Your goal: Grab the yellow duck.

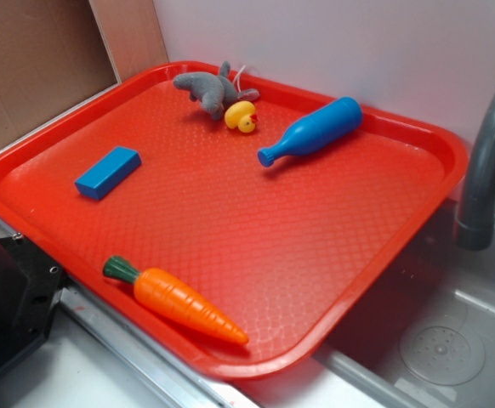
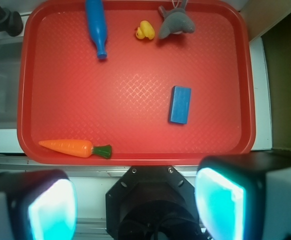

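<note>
Although the yellow duck [image 1: 241,116] is very small, it is seen clearly at the far side of the red tray [image 1: 332,280], lying just beside the grey plush toy [image 1: 207,88] and prob. touching it at one side. In the wrist view the duck [image 2: 145,31] sits near the top edge, between the plush [image 2: 176,22] and the blue bottle [image 2: 96,25], w/ the bottle well apart from it.

The gripper [image 2: 135,202] is held above the near edge of the tray, far from the duck. Its two fingers [image 2: 51,207] are spread wide, and nothing is held between them.

Handling, as a judgement only: the duck is expected to be very light, hollow and a bit soft, so it can be squeezed w/o damage. The surface looks smooth and rounded, so it may slip or pop out if it is pinched too high or off-centre. The best place to take hold is judged to be the round body, low, across its narrow width, not the head or the beak. The fingers should be brought down so that one goes on the free side and the other into the small space next to the plush; otherwise the plush can be caught together w/ the duck. The tray has a textured bottom, so some sliding is limited, but a light push can still move the duck.
</note>
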Robot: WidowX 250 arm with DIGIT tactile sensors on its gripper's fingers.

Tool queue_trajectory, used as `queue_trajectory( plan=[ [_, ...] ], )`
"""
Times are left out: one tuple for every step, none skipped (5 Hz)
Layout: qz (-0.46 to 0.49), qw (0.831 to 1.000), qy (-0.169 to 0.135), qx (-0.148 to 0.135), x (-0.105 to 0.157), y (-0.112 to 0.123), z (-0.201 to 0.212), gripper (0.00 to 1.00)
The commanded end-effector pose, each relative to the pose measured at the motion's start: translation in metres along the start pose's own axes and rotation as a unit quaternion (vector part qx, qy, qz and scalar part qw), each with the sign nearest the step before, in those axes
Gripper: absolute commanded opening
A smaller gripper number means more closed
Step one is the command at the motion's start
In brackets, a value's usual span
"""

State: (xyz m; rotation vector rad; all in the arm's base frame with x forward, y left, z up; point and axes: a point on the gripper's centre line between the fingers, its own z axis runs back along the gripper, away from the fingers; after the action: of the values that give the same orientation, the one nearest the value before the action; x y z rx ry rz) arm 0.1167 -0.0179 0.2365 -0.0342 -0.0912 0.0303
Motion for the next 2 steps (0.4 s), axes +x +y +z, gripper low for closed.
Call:
queue_trajectory(
  plan=[
    [0.000,1.000,0.000,0.000,0.000,0.000,0.000,1.00],
    [0.109,0.994,-0.018,-0.018,0.020,0.011,-0.007,1.00]
  ],
)
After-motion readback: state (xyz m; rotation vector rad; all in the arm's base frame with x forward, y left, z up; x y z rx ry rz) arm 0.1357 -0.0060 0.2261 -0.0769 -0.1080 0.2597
